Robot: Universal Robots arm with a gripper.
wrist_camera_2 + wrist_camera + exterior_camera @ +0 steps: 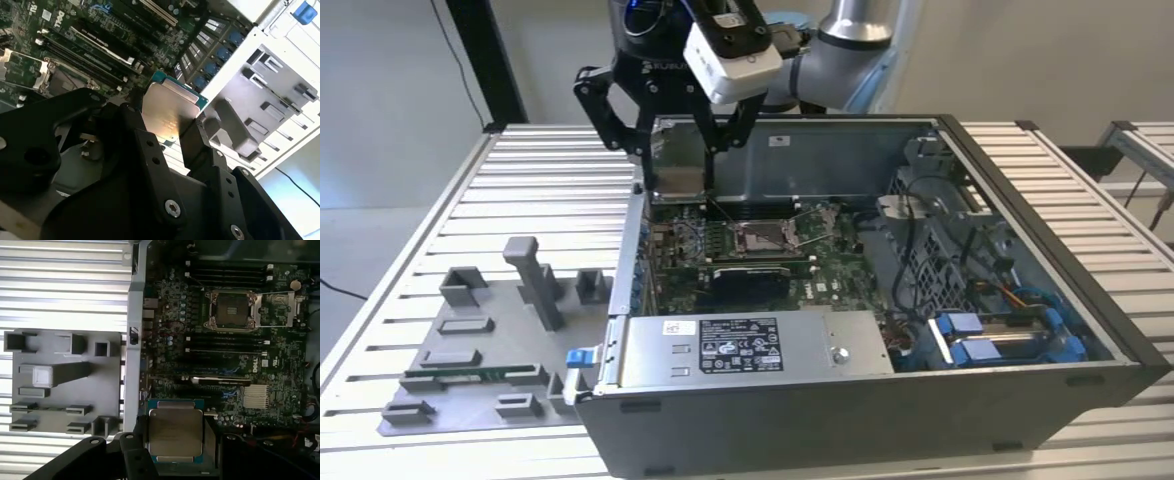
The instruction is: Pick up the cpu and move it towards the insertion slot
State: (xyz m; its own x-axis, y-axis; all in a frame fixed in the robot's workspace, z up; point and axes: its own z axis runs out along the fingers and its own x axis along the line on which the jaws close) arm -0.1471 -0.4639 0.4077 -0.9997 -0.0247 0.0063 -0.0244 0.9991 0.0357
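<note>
Clamping the cpu (175,432) edgewise, fingers (150,150) above the motherboard (220,355)

An open computer case (881,390) sits on a slatted table (454,210). The insertion slot (761,238) lies inside it on the motherboard (834,275). A parts tray (467,370) lies beside the case, on the exterior view's left.

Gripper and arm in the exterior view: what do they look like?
Black linkage-style gripper with two long, thin fingers. White box-shaped camera module with a dark lens face mounted on the wrist. Arm: silver-grey tube with light blue-grey joint caps. Second wrist view: silver screws on the black links.
</note>
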